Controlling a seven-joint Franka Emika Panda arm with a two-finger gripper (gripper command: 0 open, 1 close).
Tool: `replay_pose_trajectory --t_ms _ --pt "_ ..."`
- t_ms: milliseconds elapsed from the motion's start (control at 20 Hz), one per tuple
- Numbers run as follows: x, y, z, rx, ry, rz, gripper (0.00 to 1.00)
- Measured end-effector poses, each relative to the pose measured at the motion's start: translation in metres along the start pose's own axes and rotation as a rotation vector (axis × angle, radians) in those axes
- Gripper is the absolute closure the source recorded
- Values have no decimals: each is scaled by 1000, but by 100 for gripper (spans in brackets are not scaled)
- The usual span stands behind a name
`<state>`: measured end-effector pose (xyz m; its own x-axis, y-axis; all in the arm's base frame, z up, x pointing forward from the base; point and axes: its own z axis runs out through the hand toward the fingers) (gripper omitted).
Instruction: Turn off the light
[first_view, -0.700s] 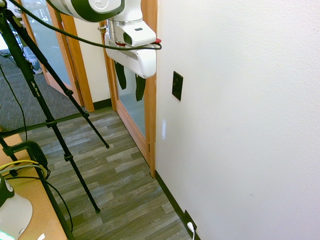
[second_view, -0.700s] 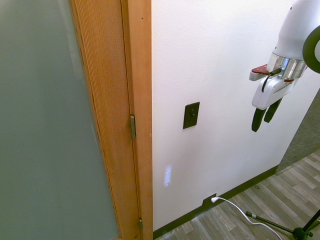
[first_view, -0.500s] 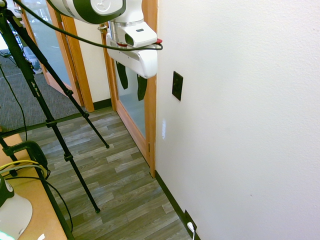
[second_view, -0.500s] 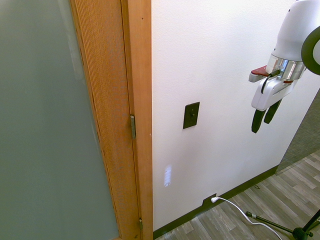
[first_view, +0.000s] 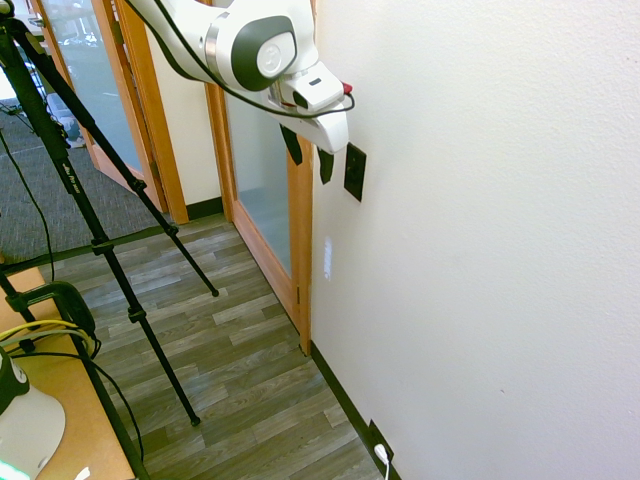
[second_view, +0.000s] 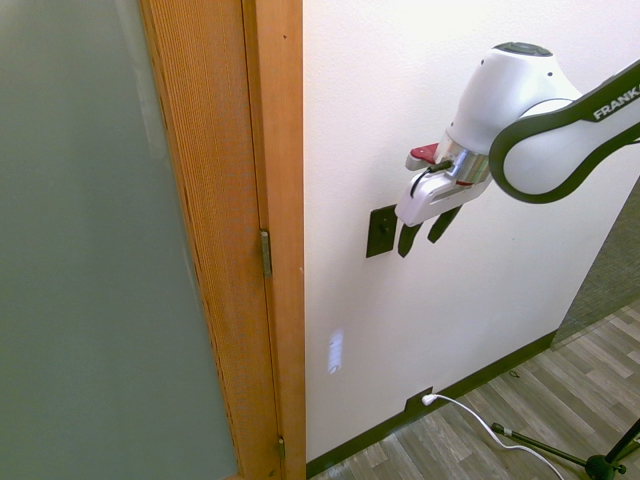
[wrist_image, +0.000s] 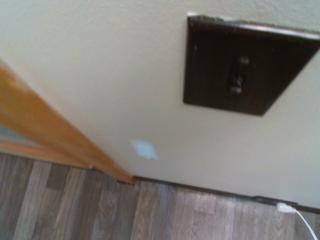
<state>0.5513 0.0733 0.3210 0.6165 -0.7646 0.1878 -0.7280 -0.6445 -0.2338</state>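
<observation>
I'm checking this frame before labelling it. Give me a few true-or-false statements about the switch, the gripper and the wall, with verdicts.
1. The gripper is open and holds nothing. True.
2. The switch plate is white. False: it is black.
3. The switch plate is on the white wall, beside the wooden door frame. True.
4. A white plug sits in the switch plate. False: it is plugged in low on the wall, near the floor.
5. The gripper is clamped around the door frame. False: it hangs beside the switch plate.

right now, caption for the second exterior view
Open gripper beside the black wall switch, next to a wooden door frame.
</observation>
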Motion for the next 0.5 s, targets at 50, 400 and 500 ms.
replay_pose_trajectory --t_ms 50,400,500 --pt "1 -2 5 6 11 13 0" --pt "21 -19 11 40 117 89 100" --pt "26 -26 13 45 126 99 100"
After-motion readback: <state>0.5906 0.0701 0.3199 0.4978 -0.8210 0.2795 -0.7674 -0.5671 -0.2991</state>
